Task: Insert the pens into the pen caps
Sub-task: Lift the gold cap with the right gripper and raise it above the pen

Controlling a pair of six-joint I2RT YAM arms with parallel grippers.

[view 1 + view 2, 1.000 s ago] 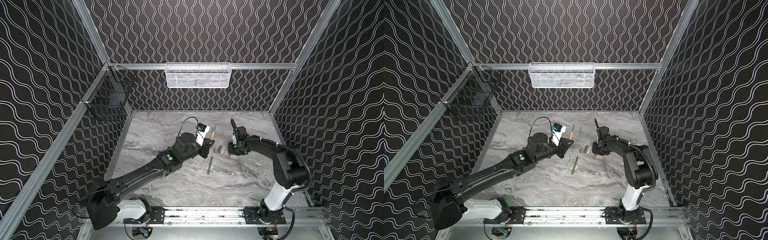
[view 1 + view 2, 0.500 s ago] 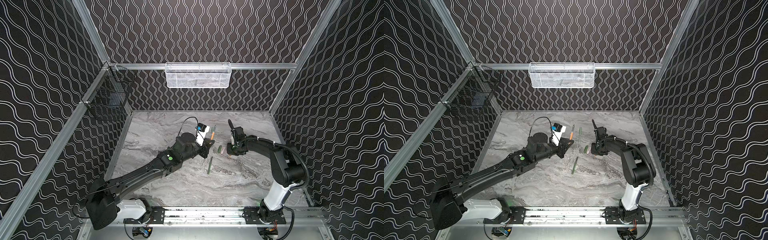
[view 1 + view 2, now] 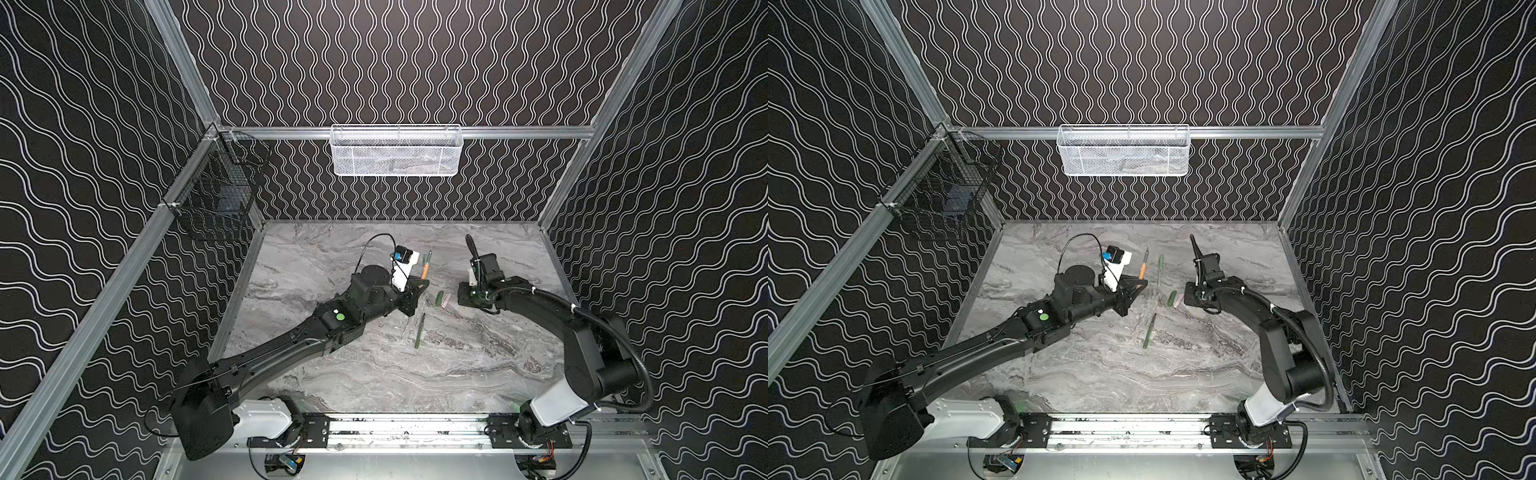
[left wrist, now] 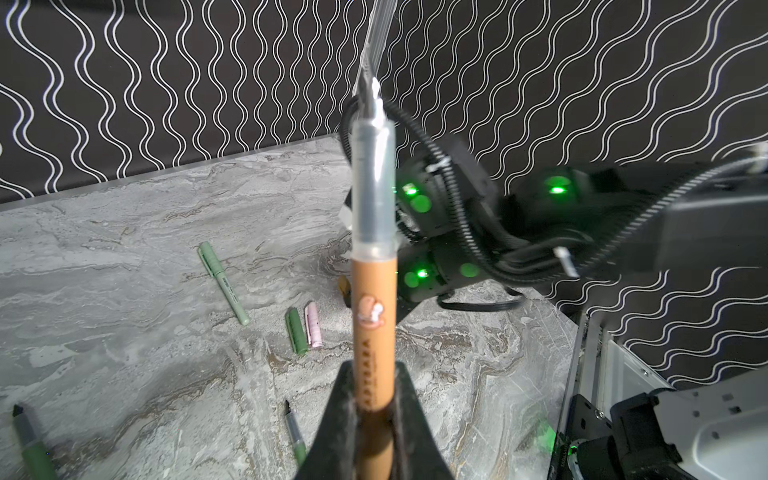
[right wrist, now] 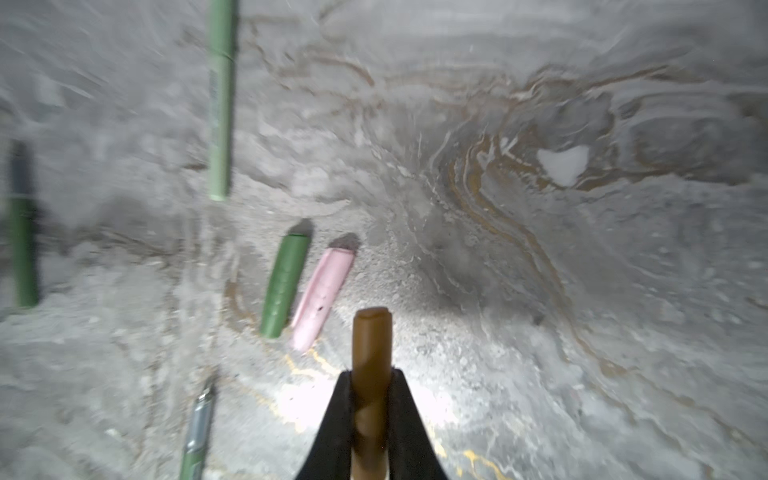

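**Right wrist view shows the cap caught**

Over the last second the right hand (image 5: 371,380) has drawn its jaws together on the orange-brown cap (image 5: 371,332). It lies just beside the pink cap (image 5: 322,297) and dark green cap (image 5: 286,286), near the desk's (image 3: 457,374) middle. The left hand (image 4: 374,376) is clamped on the orange-brown pen (image 4: 372,316), raised off the desk. Both parts look ready to join. Both top views hide the held cap under the hand, but they and the left wrist view show the pen's grey tip standing free.
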